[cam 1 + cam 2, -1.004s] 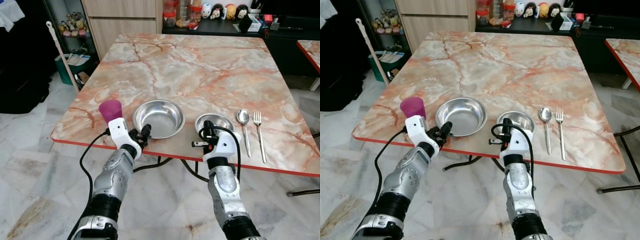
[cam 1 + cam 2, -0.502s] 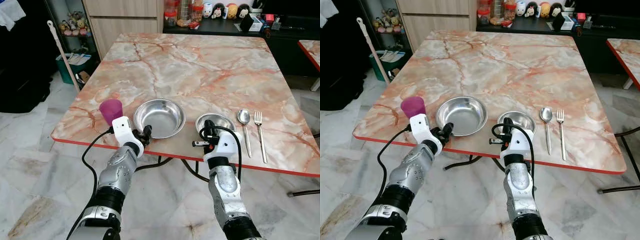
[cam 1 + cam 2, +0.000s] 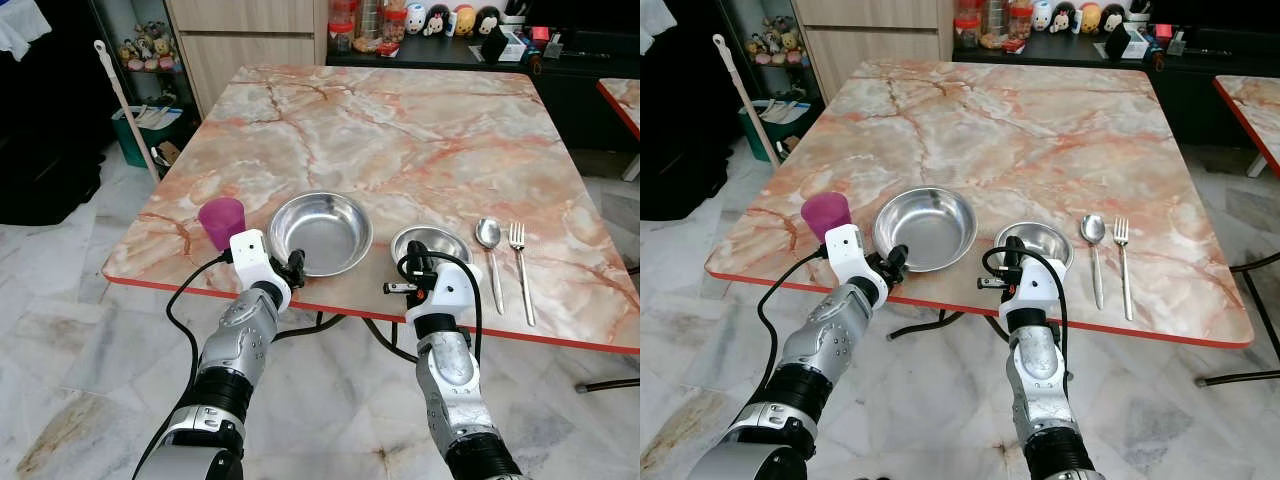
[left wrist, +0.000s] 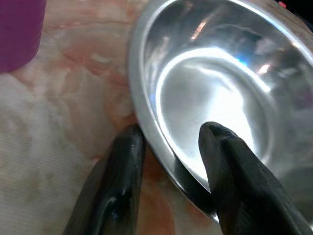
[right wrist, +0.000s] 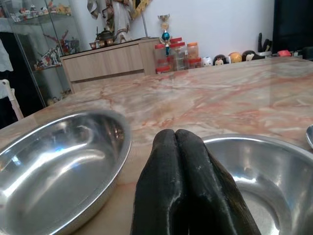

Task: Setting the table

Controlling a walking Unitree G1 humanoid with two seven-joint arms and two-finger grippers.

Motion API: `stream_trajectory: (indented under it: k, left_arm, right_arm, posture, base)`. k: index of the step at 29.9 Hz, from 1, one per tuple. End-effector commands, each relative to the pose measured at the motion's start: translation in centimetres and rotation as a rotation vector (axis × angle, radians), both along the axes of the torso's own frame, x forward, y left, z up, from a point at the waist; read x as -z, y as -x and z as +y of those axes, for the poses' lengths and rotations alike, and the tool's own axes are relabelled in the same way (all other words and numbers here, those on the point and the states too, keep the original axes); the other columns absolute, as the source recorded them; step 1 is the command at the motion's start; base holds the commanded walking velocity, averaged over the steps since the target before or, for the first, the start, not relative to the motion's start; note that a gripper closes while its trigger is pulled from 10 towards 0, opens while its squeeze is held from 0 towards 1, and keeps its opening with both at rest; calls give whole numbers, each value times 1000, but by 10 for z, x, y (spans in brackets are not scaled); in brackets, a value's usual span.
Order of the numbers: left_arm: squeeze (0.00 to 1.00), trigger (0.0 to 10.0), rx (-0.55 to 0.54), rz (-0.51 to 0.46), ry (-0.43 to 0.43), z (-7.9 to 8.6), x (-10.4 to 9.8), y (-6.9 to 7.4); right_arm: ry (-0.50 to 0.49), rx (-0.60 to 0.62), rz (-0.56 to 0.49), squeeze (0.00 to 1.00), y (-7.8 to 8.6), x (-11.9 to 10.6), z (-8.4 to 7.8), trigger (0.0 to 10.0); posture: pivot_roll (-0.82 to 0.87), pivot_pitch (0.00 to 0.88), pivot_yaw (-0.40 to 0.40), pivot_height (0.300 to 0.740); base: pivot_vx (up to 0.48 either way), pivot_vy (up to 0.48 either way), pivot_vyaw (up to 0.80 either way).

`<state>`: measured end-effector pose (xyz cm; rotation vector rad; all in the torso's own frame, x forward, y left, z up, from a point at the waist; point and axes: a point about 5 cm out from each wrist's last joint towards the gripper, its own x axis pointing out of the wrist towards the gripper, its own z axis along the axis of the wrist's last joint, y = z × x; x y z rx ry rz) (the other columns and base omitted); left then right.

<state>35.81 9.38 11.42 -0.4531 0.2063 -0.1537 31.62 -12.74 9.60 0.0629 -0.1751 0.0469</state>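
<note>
Left tool [image 4: 168, 147] parted, 1 finger outside and 1 inside the near rim of the large steel bowl [image 3: 320, 233], gripping it with the bowl tilted up, likely to shift it into place. Right tool [image 5: 188, 161] pressed fully together, holding nothing, just right of that bowl at the small bowl [image 3: 430, 243] rim. Purple cup [image 3: 222, 221] left of the large bowl; spoon [image 3: 489, 250] and fork [image 3: 520, 266] further right, all near the bench [image 3: 400, 120] front edge for 1 diner.

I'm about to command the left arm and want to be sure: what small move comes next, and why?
Probably keep the left end effector's grip and shift the bowl into place: its fingers hold the near rim of the large round steel bowl, one inside, one outside on the marble table, so the bowl should move with it.
</note>
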Motion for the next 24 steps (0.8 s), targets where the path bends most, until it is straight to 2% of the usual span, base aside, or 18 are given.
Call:
stream_trajectory:
  k: [1, 13, 24]
  left_arm:
    - [0, 0, -1, 23, -23, 2, 6, 2]
    - [0, 0, -17, 26, -4, 7, 8, 3]
    - [0, 0, -71, 5, 108, 19, 7, 8]
  right_arm:
    - [-4, -6, 17, 0, 2, 3, 2, 10000]
    - [-2, -10, 26, 0, 2, 4, 2, 10000]
    - [2, -17, 29, 0, 0, 3, 2, 10000]
  posture:
    - [21, 118, 47, 740]
    - [19, 116, 47, 740]
    - [28, 112, 35, 740]
  base:
    - [0, 0, 0]
    - [0, 0, 0]
    - [0, 0, 0]
